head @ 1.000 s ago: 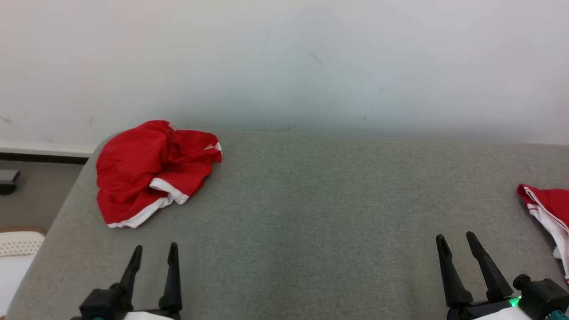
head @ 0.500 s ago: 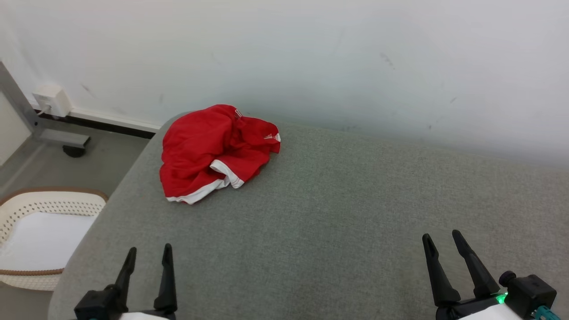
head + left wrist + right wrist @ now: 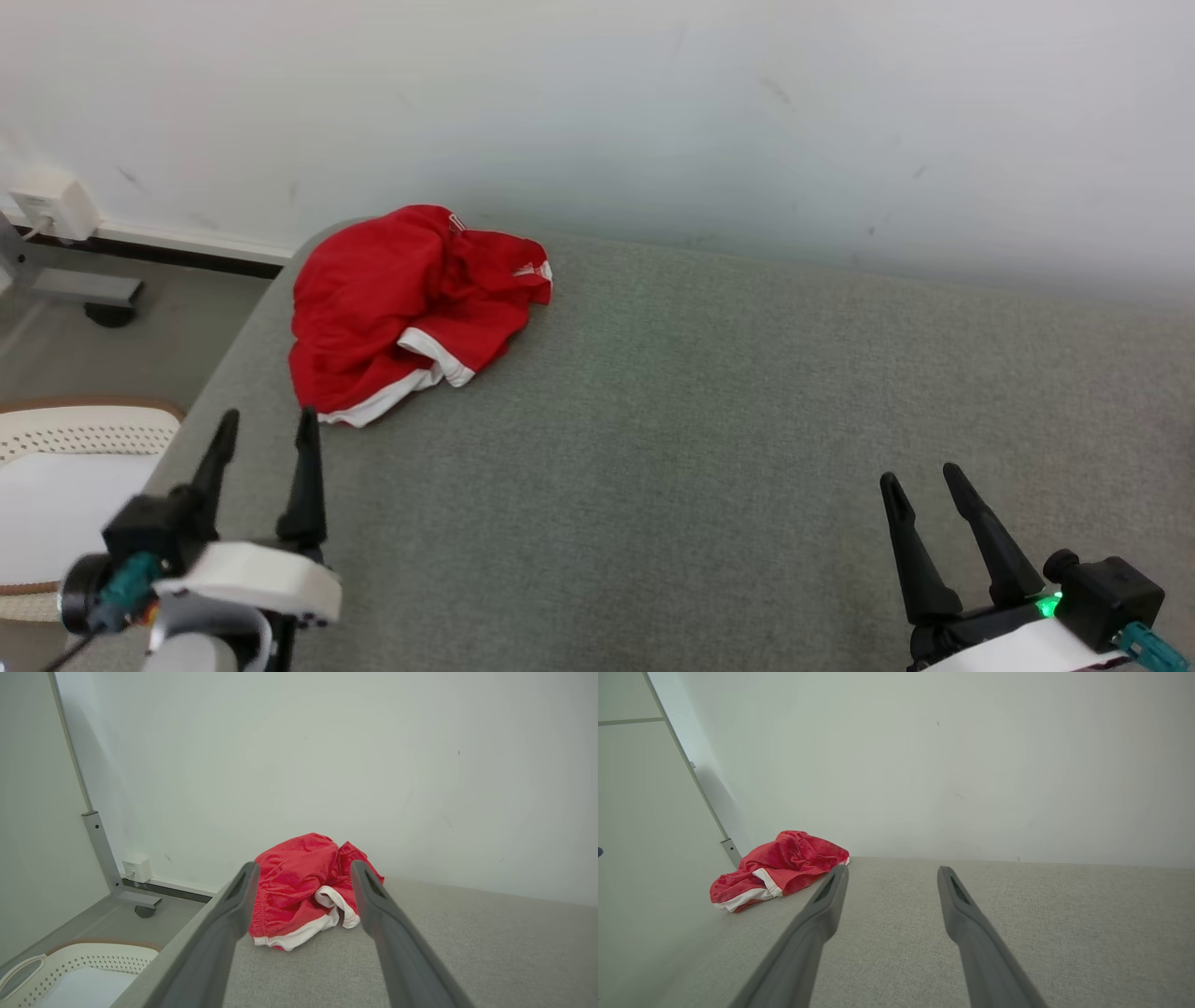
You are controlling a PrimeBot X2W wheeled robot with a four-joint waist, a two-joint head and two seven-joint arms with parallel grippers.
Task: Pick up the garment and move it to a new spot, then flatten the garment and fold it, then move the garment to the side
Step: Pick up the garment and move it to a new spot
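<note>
Heap of crumpled red garment with white hem bands (image 3: 401, 303), lying just ahead of the left jaws and not touching them. Framed right between them in the left wrist view (image 3: 294, 891). Well off to the left of the right jaws and further ahead (image 3: 780, 868), up near the far left corner of the grey fabric-covered tabletop (image 3: 709, 420).

Left jaws: parted, holding nothing. Right jaws: same deal, parted and empty, hovering over bare tabletop.

Looks like thin sporty cloth, so guessing very light, totally limp and not fragile at all. Won't keep any shape once lifted, so expect hanging and trailing. Probably a bit slick too, so better to pinch a doubled-up bit than a single layer.

Best bet for a hold: the white hem band nearest the left jaws, which looks thicker and stitched. Or else the raised ridge of folds on top of the heap. Would avoid going in too low, for risk of catching the tabletop fabric instead.

Also worth minding: sits close to the tabletop's left edge, with a white perforated basket (image 3: 84, 439) down below to the left of the left jaws. Easy to send over with a sloppy drag. Can't tell where the waistband is under all that bunching.
</note>
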